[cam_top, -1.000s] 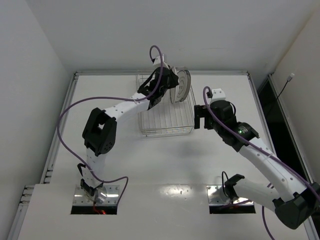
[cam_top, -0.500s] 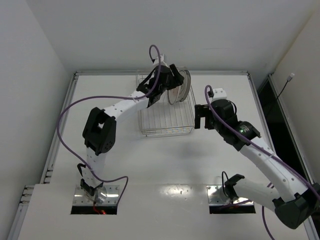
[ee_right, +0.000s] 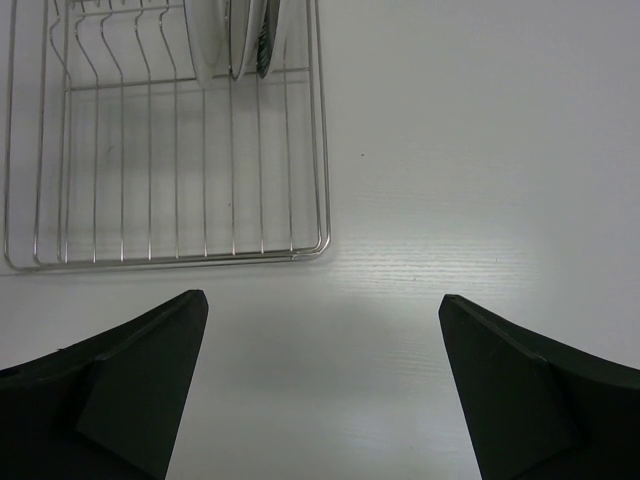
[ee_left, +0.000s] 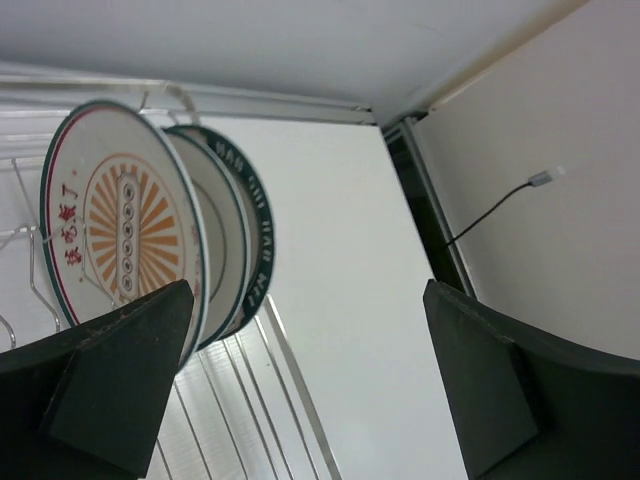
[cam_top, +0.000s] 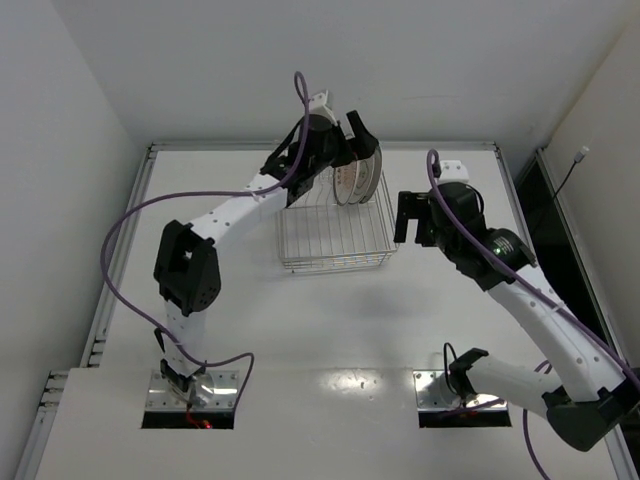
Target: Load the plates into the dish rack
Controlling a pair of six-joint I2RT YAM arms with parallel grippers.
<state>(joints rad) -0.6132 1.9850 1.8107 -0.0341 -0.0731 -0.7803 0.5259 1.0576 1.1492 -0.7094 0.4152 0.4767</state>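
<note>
Standing in the dish rack (cam_top: 335, 245) (upright): plates (cam_top: 356, 180).

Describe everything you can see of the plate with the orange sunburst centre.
The sunburst plate is round, glossy white, seemingly ceramic, with thin green and red rim lines, orange rays around a column of small circles, and red characters. It stands on edge at the far end of the dish rack, close beside the second plate. The left gripper is open, not holding it.
</note>
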